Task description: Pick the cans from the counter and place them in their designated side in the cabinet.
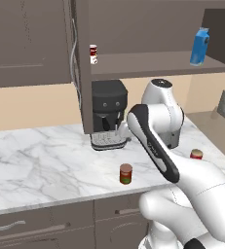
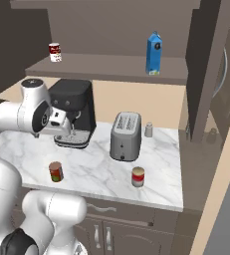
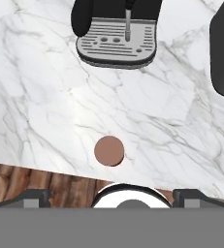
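The dark red-brown can with a green patch (image 1: pixel 125 173) (image 2: pixel 56 172) stands near the front edge of the marble counter (image 1: pixel 41 165). From above, its round brown top (image 3: pixel 109 150) shows just ahead of the fingertips. The red and pale can (image 2: pixel 138 177) (image 1: pixel 196 154) stands further right, partly behind my arm in the left base view. My gripper (image 1: pixel 121 130) (image 2: pixel 65 130) (image 3: pixel 111 197) hangs over the counter in front of the coffee machine. It is open and holds nothing. The dark brown cabinet's shelf (image 1: pixel 148 65) (image 2: pixel 106 67) runs above.
On the shelf stand a slim white can with red marks (image 1: pixel 93 54) (image 2: pixel 55 52) and a blue carton (image 1: pixel 199 46) (image 2: pixel 154 53). A black coffee machine (image 1: pixel 109 114) (image 2: pixel 74 112) (image 3: pixel 116 43), a toaster (image 2: pixel 125 135) and a small shaker (image 2: pixel 149 130) are on the counter.
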Robot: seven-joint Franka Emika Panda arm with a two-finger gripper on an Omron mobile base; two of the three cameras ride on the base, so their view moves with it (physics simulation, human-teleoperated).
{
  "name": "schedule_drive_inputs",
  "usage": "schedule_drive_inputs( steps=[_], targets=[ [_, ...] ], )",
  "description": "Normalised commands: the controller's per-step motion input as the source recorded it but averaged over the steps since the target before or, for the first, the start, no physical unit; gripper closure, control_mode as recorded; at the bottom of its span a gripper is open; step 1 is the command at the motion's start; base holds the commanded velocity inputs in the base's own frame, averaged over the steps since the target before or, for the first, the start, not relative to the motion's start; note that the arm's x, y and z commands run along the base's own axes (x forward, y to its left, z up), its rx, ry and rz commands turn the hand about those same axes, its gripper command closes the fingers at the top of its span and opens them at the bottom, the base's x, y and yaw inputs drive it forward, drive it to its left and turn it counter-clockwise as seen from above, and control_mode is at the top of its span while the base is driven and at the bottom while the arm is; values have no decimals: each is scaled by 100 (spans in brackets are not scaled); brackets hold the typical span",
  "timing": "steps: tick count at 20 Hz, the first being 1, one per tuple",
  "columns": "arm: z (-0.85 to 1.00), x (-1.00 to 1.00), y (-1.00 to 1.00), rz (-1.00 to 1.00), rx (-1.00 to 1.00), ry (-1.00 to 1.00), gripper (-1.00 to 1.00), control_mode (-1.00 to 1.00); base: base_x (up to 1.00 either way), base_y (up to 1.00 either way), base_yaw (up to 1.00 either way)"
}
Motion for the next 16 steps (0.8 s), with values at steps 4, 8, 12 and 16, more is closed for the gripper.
schedule_drive_inputs(
  steps=[4,8,12,16],
  targets=[
    [-7,1,12,0,0,0,-100,-100,0,0,0],
    [-6,1,10,-1,0,0,-100,-100,0,0,0],
    [-14,0,4,0,0,0,-100,-100,0,0,0],
    [-15,0,1,-1,0,2,-100,-100,0,0,0]
  ],
)
